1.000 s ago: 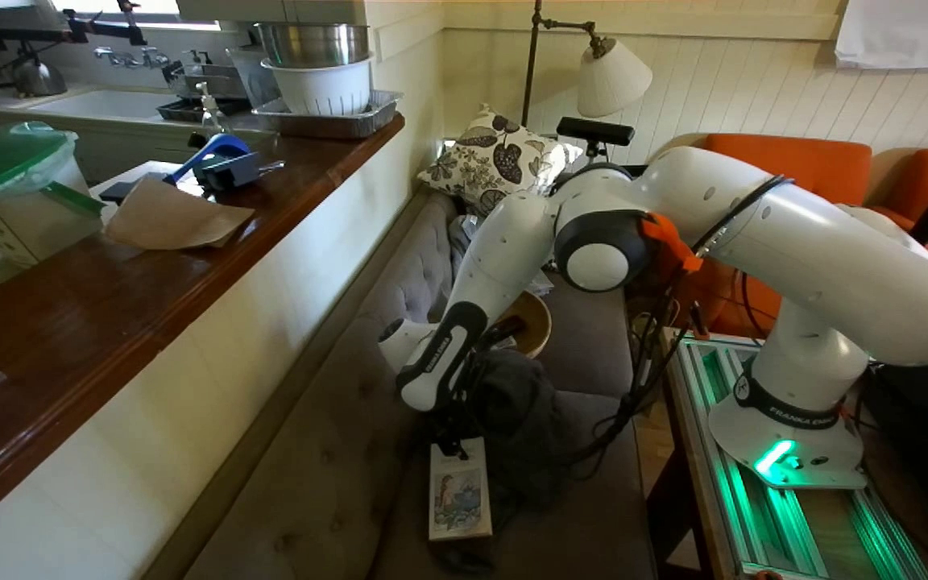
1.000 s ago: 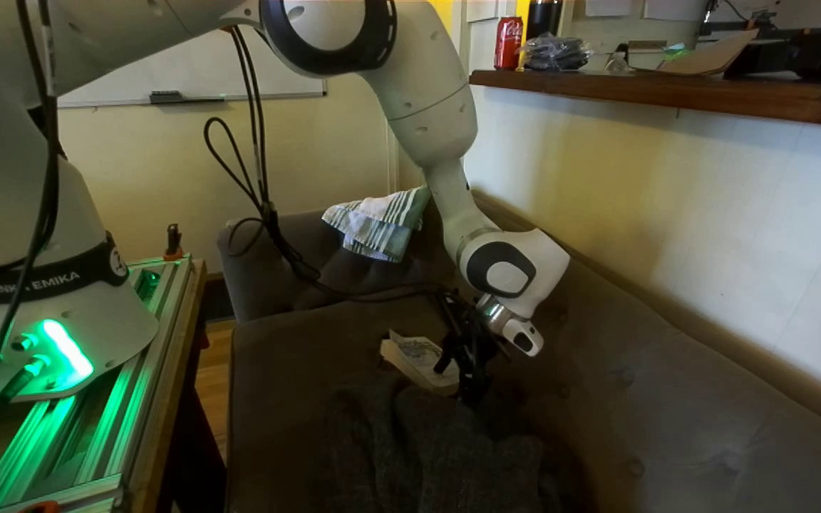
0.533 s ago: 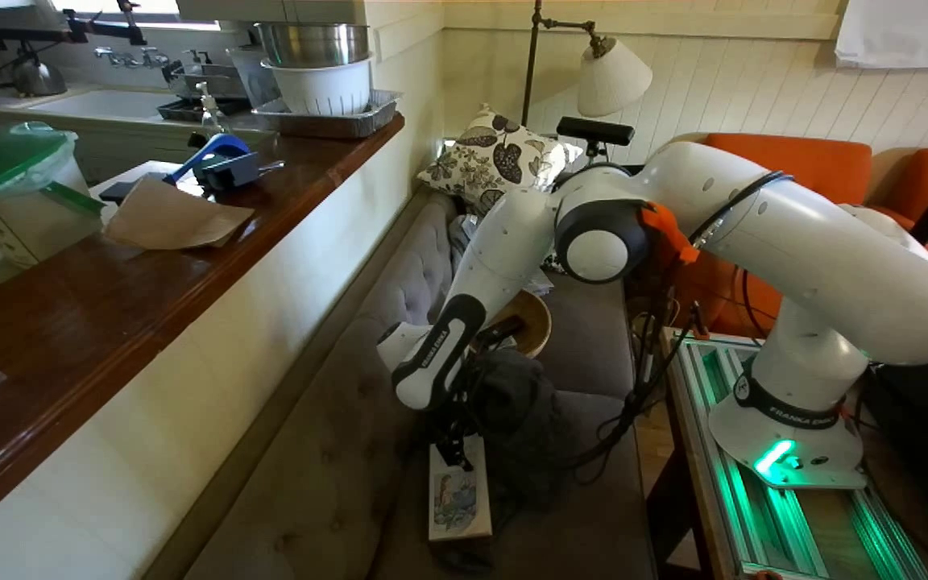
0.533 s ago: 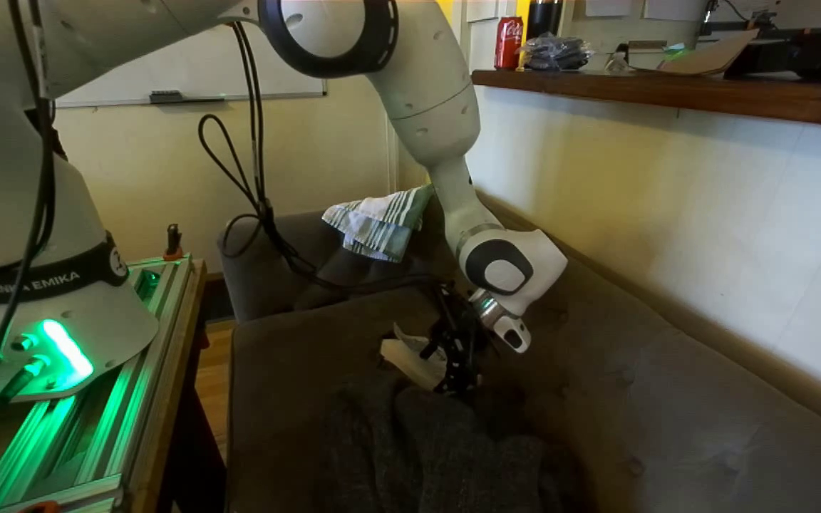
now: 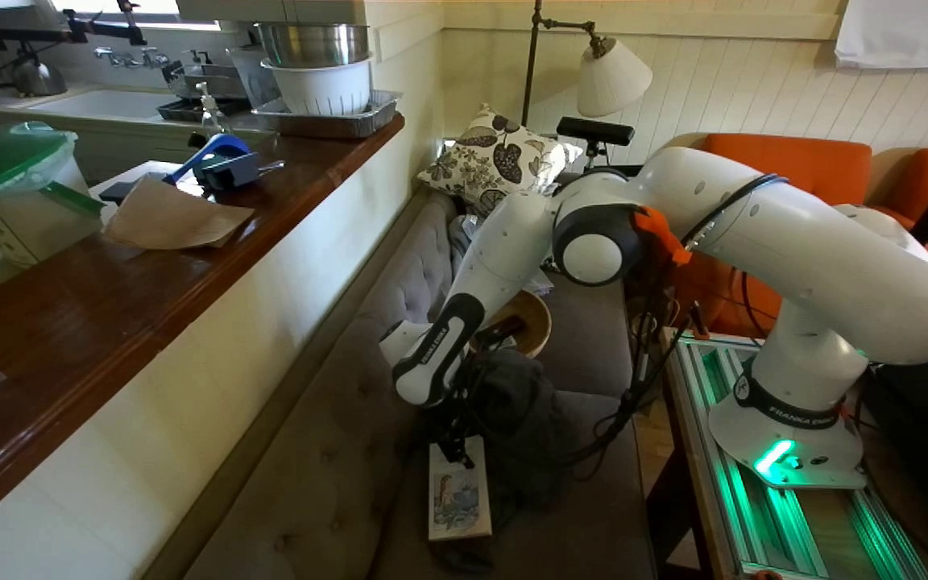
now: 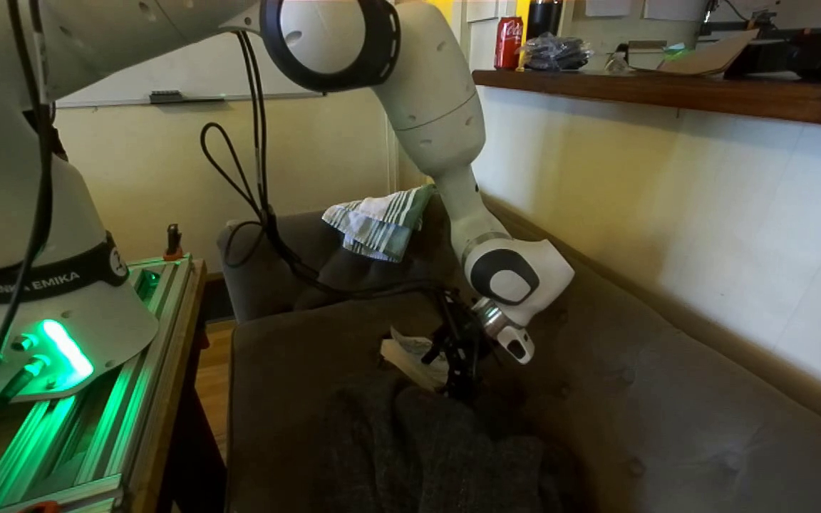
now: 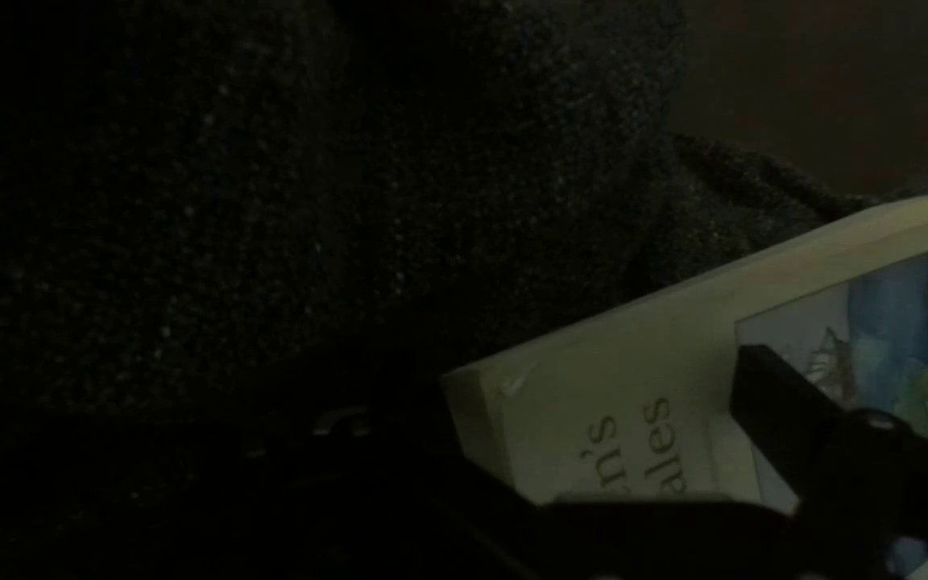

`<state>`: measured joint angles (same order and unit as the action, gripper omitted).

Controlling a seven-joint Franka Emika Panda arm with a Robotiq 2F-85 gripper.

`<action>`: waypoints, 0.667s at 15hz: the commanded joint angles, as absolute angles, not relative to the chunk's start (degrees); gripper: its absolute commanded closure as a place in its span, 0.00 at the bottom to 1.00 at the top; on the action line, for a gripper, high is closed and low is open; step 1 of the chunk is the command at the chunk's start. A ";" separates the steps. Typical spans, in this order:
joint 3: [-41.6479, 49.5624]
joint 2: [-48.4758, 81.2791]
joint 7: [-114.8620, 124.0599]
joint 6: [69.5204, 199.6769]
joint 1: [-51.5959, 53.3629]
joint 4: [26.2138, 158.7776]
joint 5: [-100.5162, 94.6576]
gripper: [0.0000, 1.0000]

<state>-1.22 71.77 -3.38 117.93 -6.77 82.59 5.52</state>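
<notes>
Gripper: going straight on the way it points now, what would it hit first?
Probably the book, since one of the fingers shows over it; any gap between them is unclear.

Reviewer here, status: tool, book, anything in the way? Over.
Tool open at one end of the book, contact unclear. Book cover up on the couch. Dark cloth bunched beside it, possibly crowding the tool.

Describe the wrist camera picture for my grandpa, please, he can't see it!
A pale book with a colourful picture on its front lies beside dark, fuzzy-looking cloth in a very dim close-up. One of the robot's black fingers juts over the book from the lower right. The letters "n's" and "ales" show.
</notes>
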 commanded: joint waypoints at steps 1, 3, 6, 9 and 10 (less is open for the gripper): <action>-2.22 76.02 -4.25 109.53 -7.40 75.66 6.26 0.00; -3.16 78.31 -5.17 103.45 -7.94 71.93 6.88 0.00; -5.95 80.45 -9.85 97.69 -9.65 67.79 8.78 0.00; -8.19 82.31 -13.87 99.37 -11.44 64.34 11.82 0.00; -8.82 82.57 -14.92 100.44 -12.06 63.76 13.00 0.00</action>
<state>-6.11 79.56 -11.23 100.28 -9.61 68.68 9.36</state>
